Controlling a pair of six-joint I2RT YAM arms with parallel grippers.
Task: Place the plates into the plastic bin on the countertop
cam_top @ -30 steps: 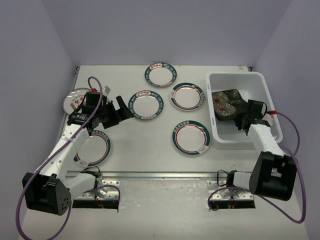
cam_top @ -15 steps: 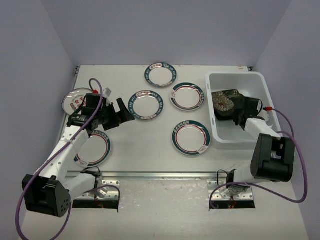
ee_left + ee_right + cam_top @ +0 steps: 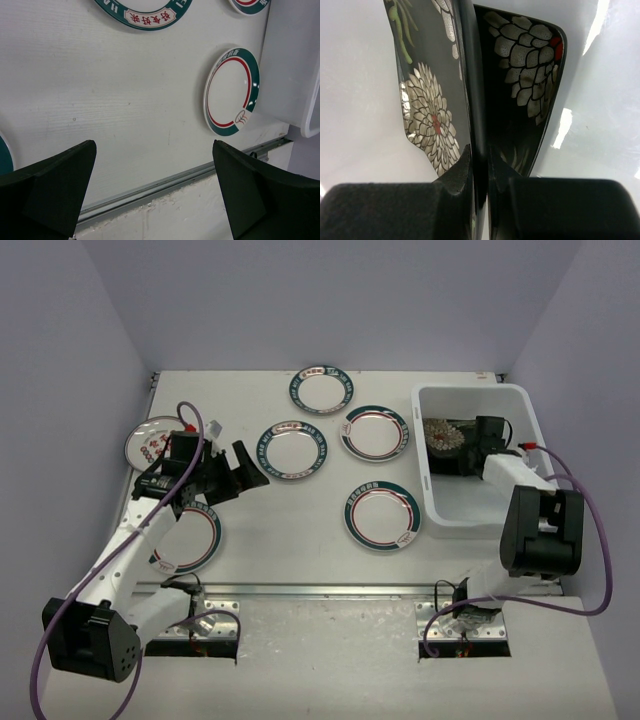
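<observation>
The right gripper is clenched on the rim of a black floral plate, which is seen edge-on between the pads in the right wrist view. The plate is held inside the plastic bin, in its far left part, and it appears tilted rather than laid flat. A grip on the thin rim is probably chosen because a flat dish offers nothing else to pinch, and because the raised walls must be passed from above. Whether a second black plate lies under it cannot be told. The left gripper is released, with its jaws spread wide and nothing between them, and it hovers above the countertop just beside one of the teal-rimmed plates. Five such plates and a plate with red medallions are not yet collected. One teal-rimmed plate lies just beside the bin's left wall, so care is likely needed there. A metal rail is seen along the near edge
</observation>
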